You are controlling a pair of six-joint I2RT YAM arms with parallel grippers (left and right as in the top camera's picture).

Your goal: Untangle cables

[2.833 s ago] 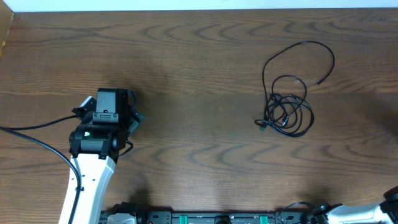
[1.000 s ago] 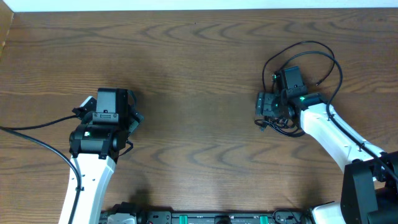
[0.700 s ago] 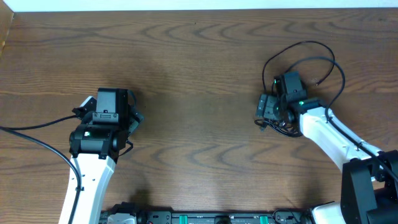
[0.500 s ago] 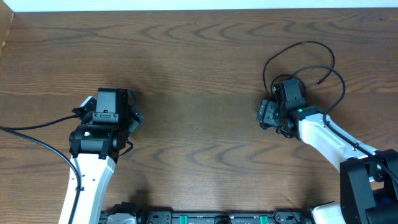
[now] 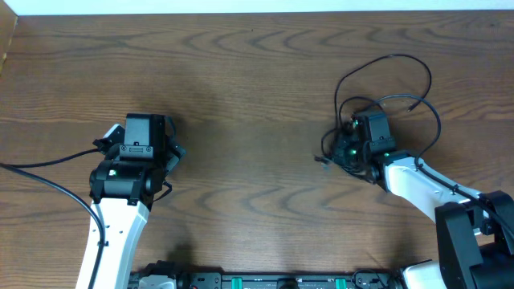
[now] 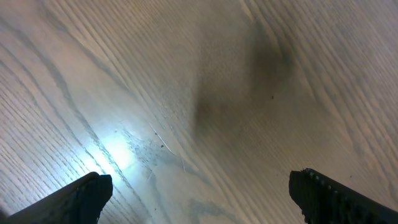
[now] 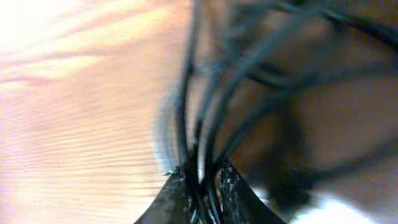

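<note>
The cables (image 5: 391, 55) are a tangle of thin black cords at the table's right side, with one wide loop reaching toward the far edge. My right gripper (image 5: 341, 152) sits on the tangle's left part. In the right wrist view the gripper (image 7: 202, 186) is shut on several black strands (image 7: 205, 112) that run up from between its fingers. My left gripper (image 5: 144, 132) stays at the left of the table, far from the cables. In the left wrist view the gripper (image 6: 199, 196) stands open over bare wood with nothing between its fingertips (image 6: 87, 193).
The thick black cord (image 5: 40, 172) of the left arm trails off to the table's left edge. The right arm (image 5: 418, 181) stretches in from the lower right corner. A rail with green fittings (image 5: 265, 281) runs along the near edge.
My right arm came in from the lower right onto the tangle, then its jaws closed on the strands. The bundle shifted slightly left and its loops changed shape. The left arm stayed still.
</note>
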